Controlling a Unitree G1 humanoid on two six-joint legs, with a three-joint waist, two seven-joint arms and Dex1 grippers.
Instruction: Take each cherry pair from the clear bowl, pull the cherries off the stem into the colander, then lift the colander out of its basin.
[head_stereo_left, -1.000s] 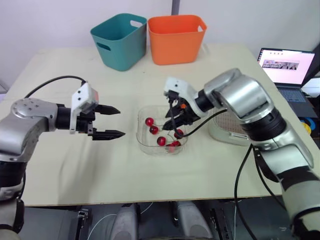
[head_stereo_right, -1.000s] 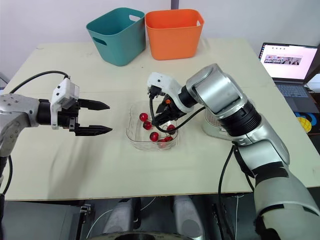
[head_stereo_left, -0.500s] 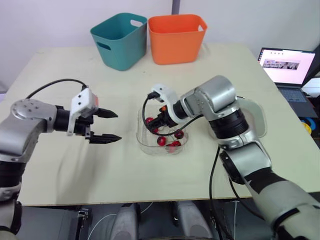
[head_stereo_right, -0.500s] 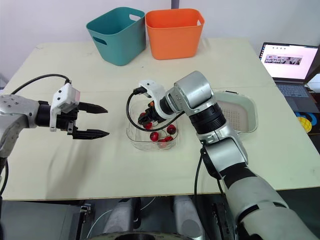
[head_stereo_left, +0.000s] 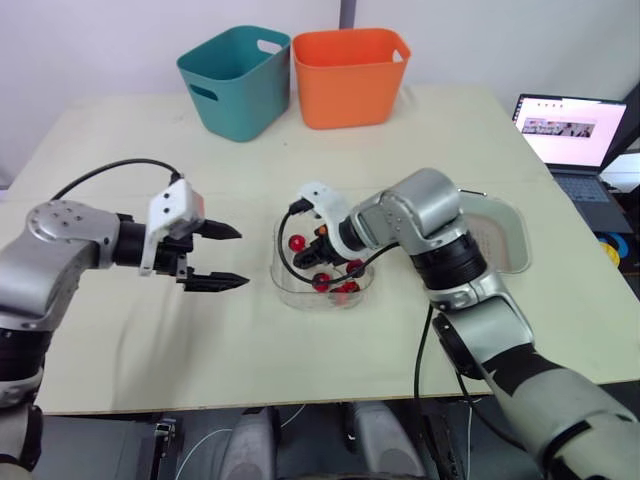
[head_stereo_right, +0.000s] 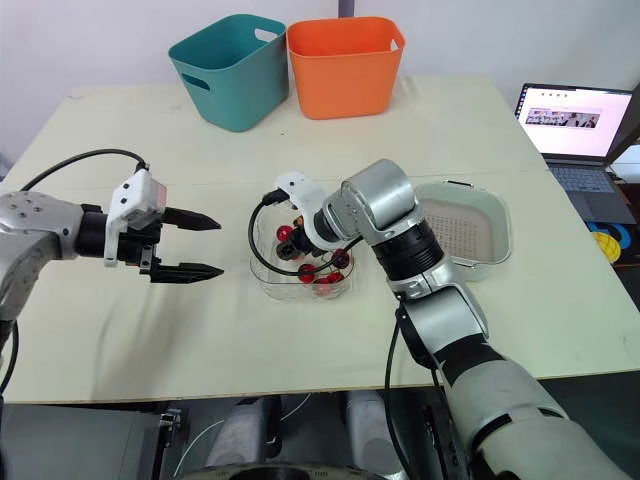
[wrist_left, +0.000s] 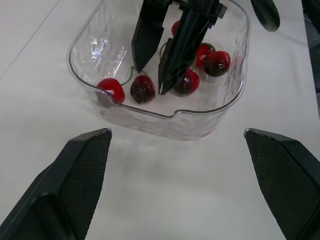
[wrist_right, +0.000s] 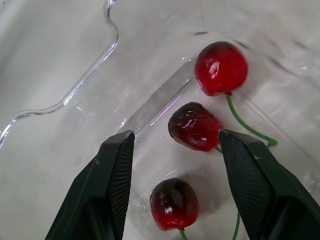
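The open right hand is set inside the clear bowl, a dark cherry bracketed. The open left hand is held at its nine o'clock. Fruit could be squashed if clamped off-stem.

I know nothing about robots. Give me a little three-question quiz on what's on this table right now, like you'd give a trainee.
1. True or false: the right pincer is reaching among the cherries in the clear bowl.
2. Pick one. The left pincer is: A) open, held beside the bowl; B) shut; C) inside the bowl.
3. Fill in: at the back of the table stand a teal bin and an ____ bin.

Key: 1 true; 2 A; 3 orange.
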